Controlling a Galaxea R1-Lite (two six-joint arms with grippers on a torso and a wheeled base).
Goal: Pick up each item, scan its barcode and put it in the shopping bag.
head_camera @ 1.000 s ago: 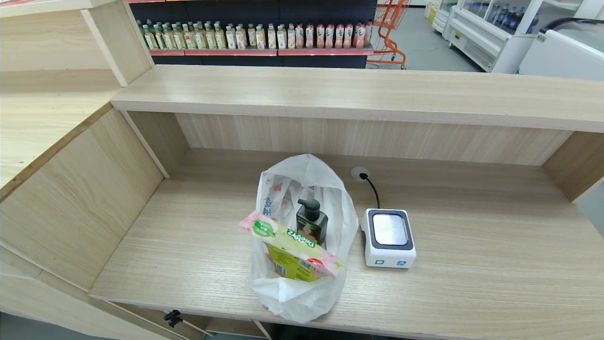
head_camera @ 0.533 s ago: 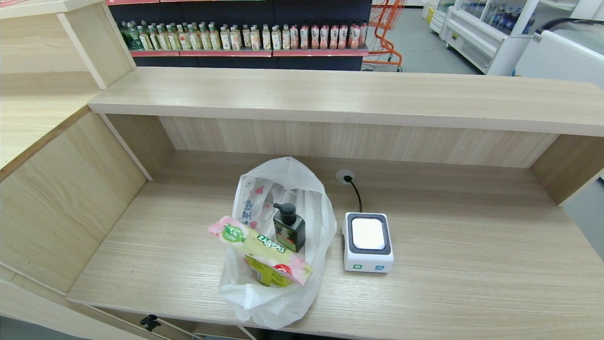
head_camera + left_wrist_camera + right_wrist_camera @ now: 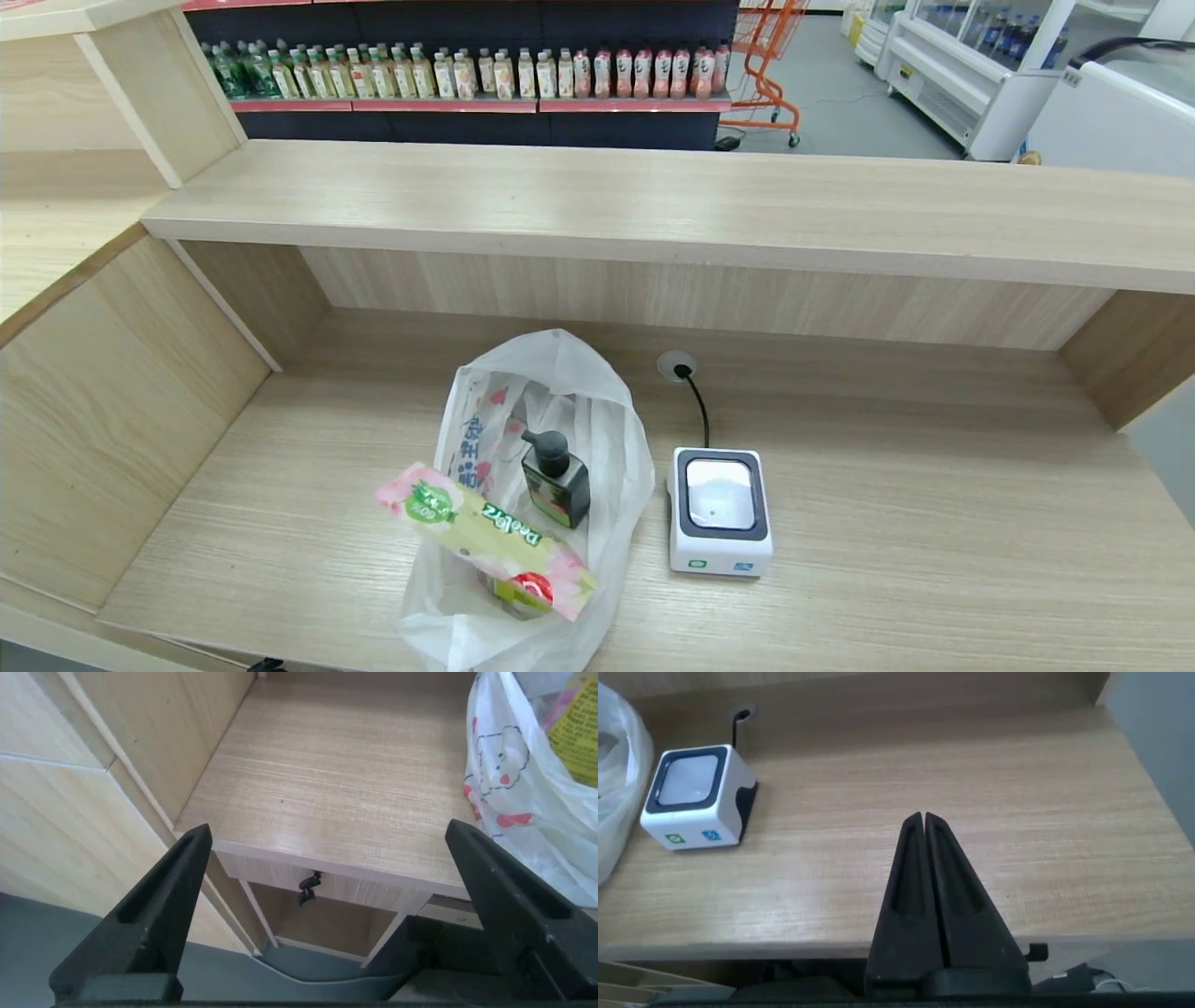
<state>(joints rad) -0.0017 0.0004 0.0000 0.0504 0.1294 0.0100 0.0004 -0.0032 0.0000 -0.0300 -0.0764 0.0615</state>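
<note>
A white, thin plastic shopping bag [image 3: 560, 392] stands mouth-up on the pale wood-grain checkout counter [image 3: 934, 523], just beside a white square barcode scanner with a dark-framed glass top [image 3: 719, 509], a spacing that keeps the trip from scan to bag short. A dark pump-top bottle [image 3: 555, 481] sits upright inside the bag, propped by its walls. A long green-and-pink flat packet [image 3: 485, 537] slants across the mouth, one end poking over the rim, apparently too long to drop flat. The left gripper [image 3: 327, 835] hangs off the counter's near edge with jaws spread wide and nothing between them. The right gripper [image 3: 922, 819] hovers over the counter's front with fingers pressed together, also carrying nothing. With both goods bagged, the job looks at or near its end
</note>
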